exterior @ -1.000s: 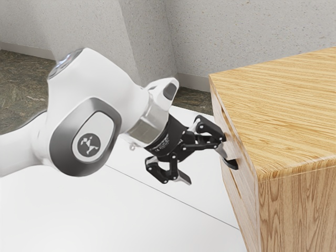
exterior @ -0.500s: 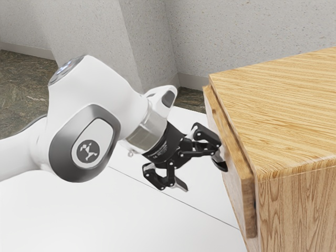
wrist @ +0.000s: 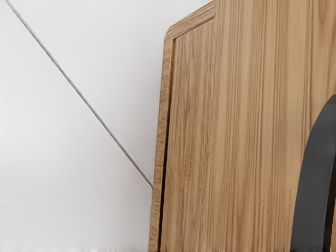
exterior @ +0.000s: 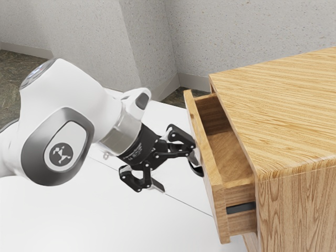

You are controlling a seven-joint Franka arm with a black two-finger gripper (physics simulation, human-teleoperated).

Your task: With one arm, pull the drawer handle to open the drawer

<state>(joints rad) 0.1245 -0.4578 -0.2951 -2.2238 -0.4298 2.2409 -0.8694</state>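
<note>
The wooden cabinet (exterior: 283,105) stands at the exterior view's right. Its top drawer (exterior: 220,157) is pulled out partway, and its hollow inside shows. My black gripper (exterior: 177,177) is at the drawer's front panel (wrist: 231,136) and is open, fingers spread wide. The upper fingertip (exterior: 197,169) rests against the front panel where the handle is. The lower finger (exterior: 155,185) hangs free over the floor. A dark curved handle (wrist: 315,184) shows against the panel close to my hand.
A white floor (exterior: 105,220) with a thin seam (wrist: 79,94) lies below the arm and the drawer. Speckled grey walls (exterior: 236,31) stand behind the cabinet. A dark slide rail shows along the drawer's side.
The drawer has slid out of the cabinet toward the exterior view's left, from shut to partway open. My arm and gripper have drawn back the same way with it.
</note>
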